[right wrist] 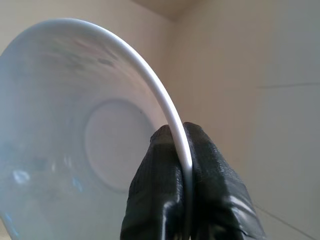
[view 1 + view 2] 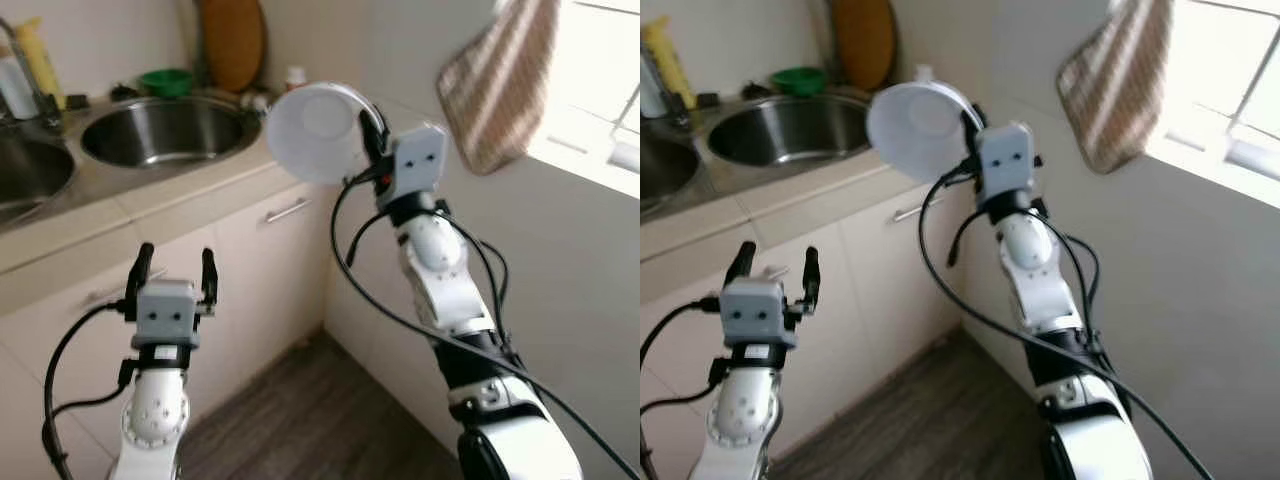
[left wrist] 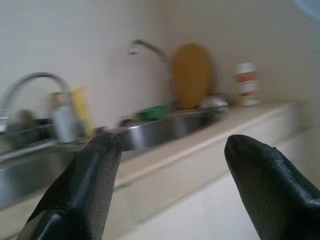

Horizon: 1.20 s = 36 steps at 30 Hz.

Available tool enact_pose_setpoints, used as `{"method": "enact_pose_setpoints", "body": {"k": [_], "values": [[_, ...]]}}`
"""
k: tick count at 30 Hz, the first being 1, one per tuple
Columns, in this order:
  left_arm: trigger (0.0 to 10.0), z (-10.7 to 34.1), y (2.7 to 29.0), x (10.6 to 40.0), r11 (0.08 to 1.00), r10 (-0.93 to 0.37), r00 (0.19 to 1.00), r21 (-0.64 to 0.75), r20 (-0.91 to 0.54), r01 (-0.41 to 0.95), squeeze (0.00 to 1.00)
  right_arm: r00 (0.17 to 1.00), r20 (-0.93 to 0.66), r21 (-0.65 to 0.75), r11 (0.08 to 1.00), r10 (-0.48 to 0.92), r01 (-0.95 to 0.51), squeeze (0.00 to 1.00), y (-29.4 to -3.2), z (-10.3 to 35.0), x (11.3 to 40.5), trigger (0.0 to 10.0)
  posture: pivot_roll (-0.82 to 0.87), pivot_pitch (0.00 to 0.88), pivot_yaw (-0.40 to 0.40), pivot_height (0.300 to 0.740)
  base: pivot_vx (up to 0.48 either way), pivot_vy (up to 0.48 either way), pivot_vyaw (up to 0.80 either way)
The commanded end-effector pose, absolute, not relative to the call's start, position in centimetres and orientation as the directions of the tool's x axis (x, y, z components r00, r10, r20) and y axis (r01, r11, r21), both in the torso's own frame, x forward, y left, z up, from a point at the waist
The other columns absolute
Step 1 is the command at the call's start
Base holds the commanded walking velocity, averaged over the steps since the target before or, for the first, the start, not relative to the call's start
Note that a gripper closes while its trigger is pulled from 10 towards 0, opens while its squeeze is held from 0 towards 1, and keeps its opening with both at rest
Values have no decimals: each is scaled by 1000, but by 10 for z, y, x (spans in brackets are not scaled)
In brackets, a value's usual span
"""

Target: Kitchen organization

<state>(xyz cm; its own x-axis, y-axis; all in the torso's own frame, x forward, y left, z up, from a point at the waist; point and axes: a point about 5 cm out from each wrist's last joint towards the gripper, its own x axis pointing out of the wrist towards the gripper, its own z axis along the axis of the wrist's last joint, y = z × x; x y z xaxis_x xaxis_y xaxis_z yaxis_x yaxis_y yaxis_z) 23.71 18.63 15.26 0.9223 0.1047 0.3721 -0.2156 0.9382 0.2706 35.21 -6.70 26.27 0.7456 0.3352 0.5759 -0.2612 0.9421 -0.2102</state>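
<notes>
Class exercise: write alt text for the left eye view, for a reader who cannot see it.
The right gripper holds a white bowl by its rim, raised beside the counter near a round sink. The left gripper is open, lower, before the cabinets.

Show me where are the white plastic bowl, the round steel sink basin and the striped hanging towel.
white plastic bowl (image 2: 315, 130), left eye view, on its inner wall.
round steel sink basin (image 2: 165, 130), left eye view, on its inside bottom.
striped hanging towel (image 2: 497, 85), left eye view, on the cloth's middle.
</notes>
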Motion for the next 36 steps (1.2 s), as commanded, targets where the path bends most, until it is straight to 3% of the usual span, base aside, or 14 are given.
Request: {"method": "enact_pose_setpoints", "body": {"k": [1,8,24,36], "values": [[10000,154,190,237,931,117,917,279,383,-235,0,700,603,-244,924,382,-294,0,-52,273,349,10000,135,0,-71,740,349,0,800],[10000,154,189,238,931,119,912,276,392,-240,0,679,599,-290,905,425,-311,0,-43,274,350,10000,140,0,-75,740,337,0,800],[10000,154,187,238,929,124,905,273,407,-250,0,683,598,-252,907,419,-337,0,-39,272,354,10000,149,0,-83,740,317,0,800],[10000,154,185,240,932,120,906,269,406,-244,0,702,596,-223,920,389,-321,0,-42,273,360,10000,150,0,-85,740,316,0,0]]}}
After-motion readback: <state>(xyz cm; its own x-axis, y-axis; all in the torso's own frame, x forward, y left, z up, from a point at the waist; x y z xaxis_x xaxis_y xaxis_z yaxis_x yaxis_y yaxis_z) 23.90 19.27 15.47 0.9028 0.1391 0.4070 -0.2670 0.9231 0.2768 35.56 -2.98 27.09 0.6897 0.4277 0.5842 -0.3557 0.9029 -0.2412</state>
